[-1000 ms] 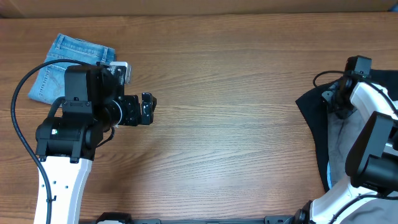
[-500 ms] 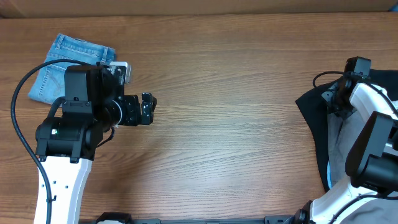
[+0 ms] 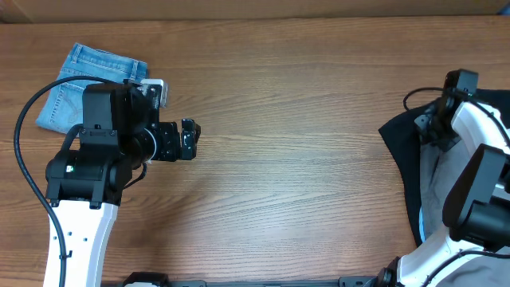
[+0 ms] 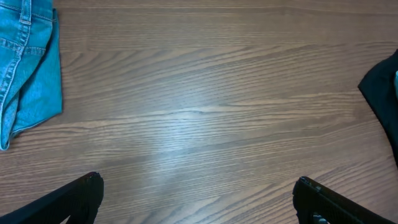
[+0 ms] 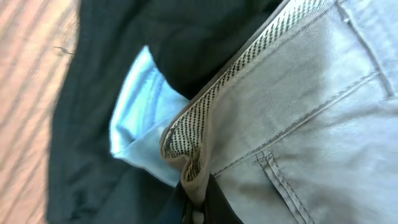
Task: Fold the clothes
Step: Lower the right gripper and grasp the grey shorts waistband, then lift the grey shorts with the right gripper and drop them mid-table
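The left jaws stand wide apart over the brown wood-grain surface point(image 3: 303, 159). In the left wrist view the two dark fingers point(image 4: 81, 194) show only at the bottom corners, with bare wood between them, holding and touching nothing. From overhead, the left arm point(image 3: 88, 171) reaches in from the near left edge with its jaws pointing toward the middle of the surface.

The folded light-blue denim shorts point(image 3: 80, 80) lie flat at the far left corner, just beyond that arm and apart from its jaws. In the left wrist view they point(image 4: 28, 62) fill the upper left corner.

The rest of the clothes are heaped at the right edge. A black garment point(image 3: 398, 143) is spread on the wood with the grey cotton shorts point(image 3: 434, 187) lying on top, and the right arm point(image 3: 474, 119) bends over both.

In the right wrist view the right jaws sit at the bottom edge, drawn narrow. They seem to pinch the folded waistband edge of the grey cotton shorts point(image 5: 311, 112), though only the finger tips point(image 5: 219, 208) show. The waistband's speckled inner lining is turned outward there. A patch of pale blue cloth point(image 5: 140, 118) lies just beside it, on the black garment point(image 5: 99, 162).
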`<state>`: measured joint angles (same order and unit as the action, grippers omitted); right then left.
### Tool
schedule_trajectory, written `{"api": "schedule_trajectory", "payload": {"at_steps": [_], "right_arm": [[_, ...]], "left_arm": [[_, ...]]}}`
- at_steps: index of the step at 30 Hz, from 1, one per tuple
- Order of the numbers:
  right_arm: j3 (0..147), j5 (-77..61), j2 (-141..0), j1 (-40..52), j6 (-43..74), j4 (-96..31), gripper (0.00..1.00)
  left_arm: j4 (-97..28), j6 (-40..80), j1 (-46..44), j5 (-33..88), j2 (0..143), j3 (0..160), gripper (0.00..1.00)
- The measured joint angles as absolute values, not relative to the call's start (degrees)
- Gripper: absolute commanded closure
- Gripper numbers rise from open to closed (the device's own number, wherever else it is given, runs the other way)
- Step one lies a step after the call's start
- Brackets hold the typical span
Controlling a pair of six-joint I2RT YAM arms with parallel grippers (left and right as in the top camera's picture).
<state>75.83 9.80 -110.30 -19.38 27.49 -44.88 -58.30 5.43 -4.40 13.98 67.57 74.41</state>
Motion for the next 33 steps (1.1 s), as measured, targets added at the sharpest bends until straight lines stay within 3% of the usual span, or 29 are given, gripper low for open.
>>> {"api": "schedule_trajectory", "payload": {"at_steps": [10, 19, 23, 29, 30, 32, 33], "right_arm": [[88.01, 9.37, -102.15, -19.49, 23.59, -51.42, 0.96], [109.08, -1.06, -98.91, -17.30, 19.46, -58.13, 0.96], [114.80, -4.58, -98.06, -8.80, 18.74, -59.68, 0.96], [115.92, -7.03, -98.26, 12.23, 18.09, -59.75, 0.96], [115.92, -7.20, -98.50, 15.99, 17.96, -59.75, 0.91], [115.92, -7.46, -99.35, 24.23, 17.76, -59.72, 0.41], [115.92, -7.70, -99.83, 27.51, 17.58, -59.64, 0.34]], "left_arm": [[-58.33, 5.41, -4.40, 14.41, 67.57, 74.41, 0.00], [-58.81, 5.52, -4.40, 15.14, 67.57, 75.55, 0.00], [-59.00, 5.63, -4.40, 15.22, 67.64, 80.53, 0.00], [-61.91, 5.65, -4.40, 11.25, 67.64, 93.60, 0.00], [-62.67, 5.65, -4.40, 9.98, 67.64, 96.01, 0.00], [-63.83, 5.65, -4.40, 7.16, 67.61, 100.53, 0.00], [-64.36, 5.63, -4.40, 5.54, 67.61, 102.65, 0.00]]}}
